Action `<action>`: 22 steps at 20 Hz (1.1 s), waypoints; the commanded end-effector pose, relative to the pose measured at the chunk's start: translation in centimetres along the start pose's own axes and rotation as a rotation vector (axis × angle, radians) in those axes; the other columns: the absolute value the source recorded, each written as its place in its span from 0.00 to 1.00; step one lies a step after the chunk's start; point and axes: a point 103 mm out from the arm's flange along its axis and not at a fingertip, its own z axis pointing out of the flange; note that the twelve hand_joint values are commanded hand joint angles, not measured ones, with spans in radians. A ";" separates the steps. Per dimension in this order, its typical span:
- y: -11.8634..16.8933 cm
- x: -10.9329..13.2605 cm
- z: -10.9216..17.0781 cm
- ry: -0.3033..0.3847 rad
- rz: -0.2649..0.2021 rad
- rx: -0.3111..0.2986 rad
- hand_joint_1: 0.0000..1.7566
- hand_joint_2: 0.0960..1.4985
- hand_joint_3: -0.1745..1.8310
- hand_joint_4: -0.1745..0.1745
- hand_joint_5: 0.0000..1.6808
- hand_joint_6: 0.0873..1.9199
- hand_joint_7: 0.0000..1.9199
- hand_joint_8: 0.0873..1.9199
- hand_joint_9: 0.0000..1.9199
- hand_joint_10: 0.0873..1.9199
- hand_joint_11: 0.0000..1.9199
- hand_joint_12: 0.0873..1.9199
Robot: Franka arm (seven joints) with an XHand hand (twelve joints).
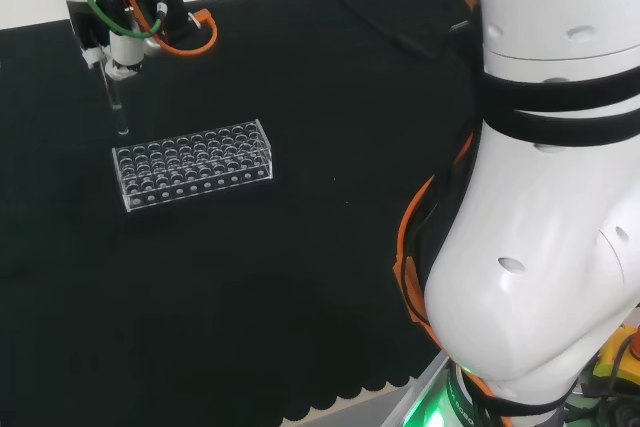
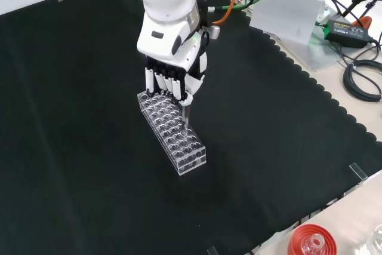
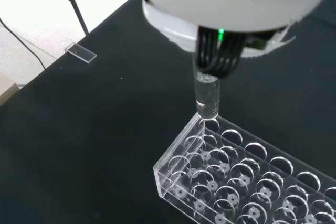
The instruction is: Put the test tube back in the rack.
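Note:
A clear plastic test tube rack (image 1: 192, 163) (image 2: 172, 131) (image 3: 247, 182) with many round holes lies on the black cloth. The black and white hand (image 1: 118, 17) (image 2: 173, 79) hangs above one end of it, fingers curled round a clear glass test tube (image 1: 117, 102) (image 2: 186, 117) (image 3: 207, 95) that points straight down. In the wrist view the tube's rounded bottom hovers just over a hole at the rack's end, apart from it. In the head view the tube tip sits slightly above and behind the rack's left end.
Black cloth (image 1: 330, 227) spreads all round the rack. A red ribbed ring stand (image 2: 310, 242) sits at the bench's near edge in the front view. Cables and a power box (image 2: 346, 28) lie off the cloth. The arm's white links (image 1: 545, 197) stand at the right.

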 end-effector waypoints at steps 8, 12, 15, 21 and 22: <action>2.2 0.6 1.2 0.031 -0.029 -0.002 0.83 0.25 0.53 0.00 0.83 0.23 0.79 0.25 0.73 0.18 0.51 0.59; 3.0 0.9 1.2 0.028 -0.040 -0.010 0.83 0.25 0.53 0.00 0.83 0.23 0.79 0.25 0.73 0.18 0.51 0.59; 3.4 0.8 1.6 0.023 -0.045 -0.007 0.83 0.25 0.53 0.00 0.83 0.23 0.79 0.25 0.73 0.18 0.51 0.59; 3.6 0.3 2.2 0.017 -0.041 0.007 0.83 0.25 0.53 0.00 0.83 0.23 0.79 0.25 0.73 0.18 0.51 0.59; 3.6 0.1 2.4 0.018 -0.041 0.009 0.83 0.25 0.53 0.00 0.83 0.23 0.79 0.25 0.73 0.18 0.51 0.59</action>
